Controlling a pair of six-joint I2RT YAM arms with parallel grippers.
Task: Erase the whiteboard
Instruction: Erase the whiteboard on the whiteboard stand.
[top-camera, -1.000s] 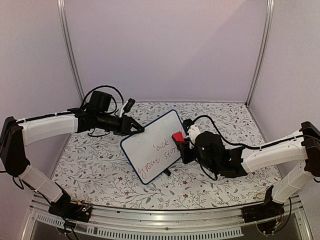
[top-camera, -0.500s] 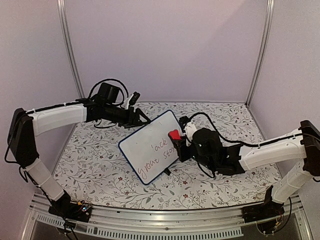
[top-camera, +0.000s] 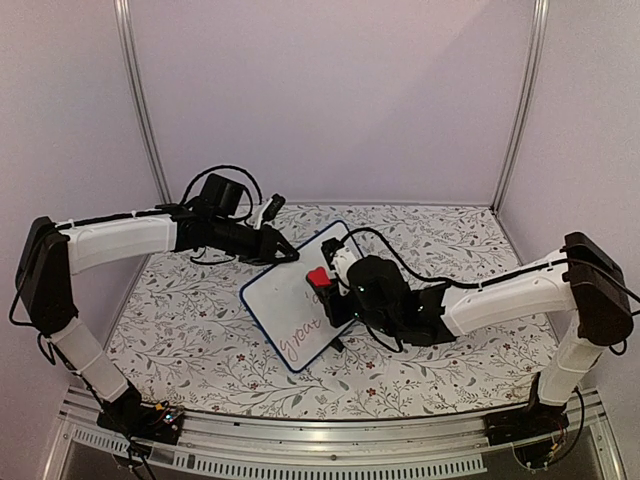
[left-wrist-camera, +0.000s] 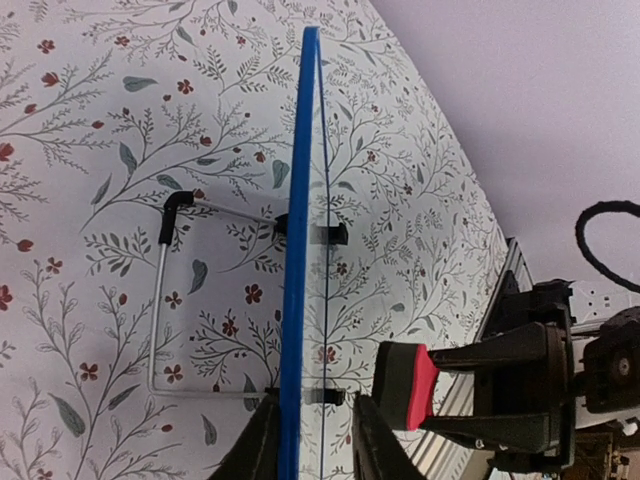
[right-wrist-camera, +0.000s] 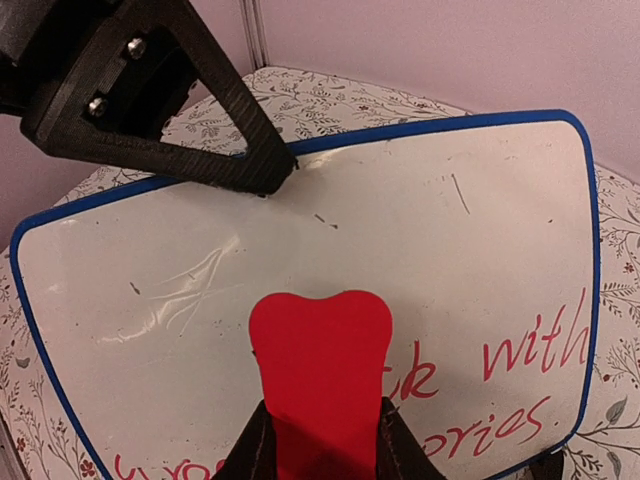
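Note:
The whiteboard (top-camera: 283, 305) stands tilted on the floral table, blue-rimmed, with red writing (top-camera: 300, 336) left on its lower part. My left gripper (top-camera: 288, 258) is closing on its top edge. In the left wrist view the blue rim (left-wrist-camera: 298, 200) runs edge-on between the two fingers of the left gripper (left-wrist-camera: 315, 445). My right gripper (top-camera: 326, 292) is shut on a red eraser (top-camera: 318, 276) and holds it just clear of the board's face. The right wrist view shows the eraser (right-wrist-camera: 320, 350) in front of the whiteboard (right-wrist-camera: 420, 220), red words (right-wrist-camera: 535, 350) to its right, and my right gripper (right-wrist-camera: 320, 455) below.
A wire stand (left-wrist-camera: 160, 300) props the board from behind, and a black clip foot (top-camera: 336, 346) rests on the floral cloth (top-camera: 450, 250). Lilac walls and two metal posts (top-camera: 140, 110) close in the back and sides. My left finger (right-wrist-camera: 230, 140) crosses the board's top edge.
The right gripper has moved the eraser to the left in front of the board, and the upper words are still there. The left gripper shifted and is closing on the top edge.

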